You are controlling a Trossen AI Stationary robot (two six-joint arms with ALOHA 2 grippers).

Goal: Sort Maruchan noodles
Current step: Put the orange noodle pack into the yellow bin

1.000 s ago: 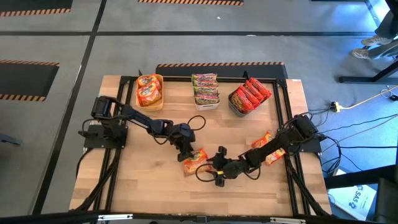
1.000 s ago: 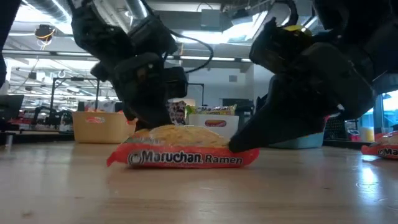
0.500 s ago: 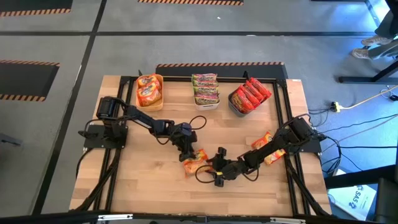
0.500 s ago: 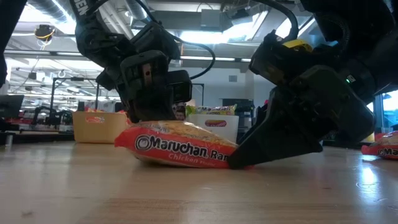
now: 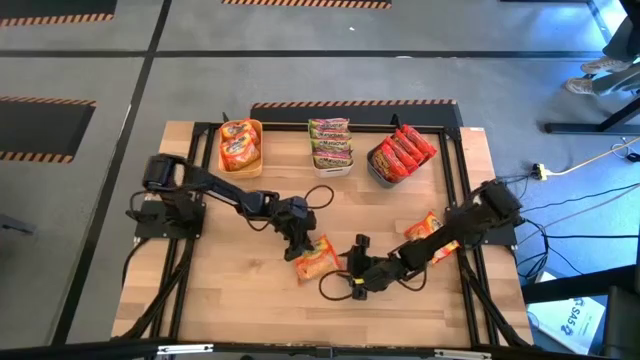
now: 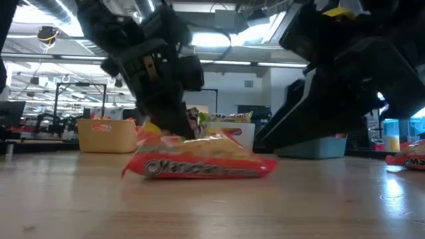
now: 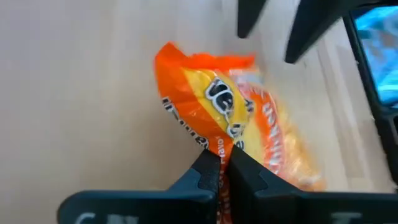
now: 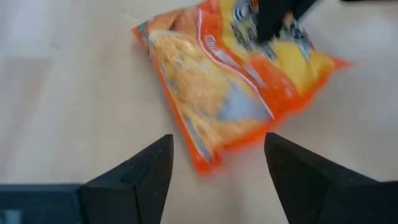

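Note:
An orange-yellow Maruchan noodles packet (image 5: 316,258) lies at the table's middle, near the front. My left gripper (image 5: 301,240) is shut on its far-left edge; the low view shows it (image 6: 166,123) above the packet (image 6: 202,161). My right gripper (image 5: 353,272) stands open just right of the packet, its fingers apart from it (image 8: 217,180). A second orange packet (image 5: 428,230) lies flat under my right arm. My left gripper pinches the packet's edge (image 7: 214,140) between its two fingers (image 7: 208,168), slanting down from the table's far left side. The held side (image 6: 156,131) is raised a little. The packet's near edge (image 6: 199,175) still rests on the table.
Three bins stand along the far edge: a yellow one (image 5: 225,150) with orange packets, a white one (image 5: 330,168) with green-pink packets, and a dark grey one (image 5: 375,170) with red packets. Bare wood lies at the near left (image 5: 220,290).
My left gripper has shut on the packet's far-left edge and raised it slightly. My right gripper has risen and drawn back from the packet's right end, staying open. The packet tipped up toward the near edge, then settled lower again.

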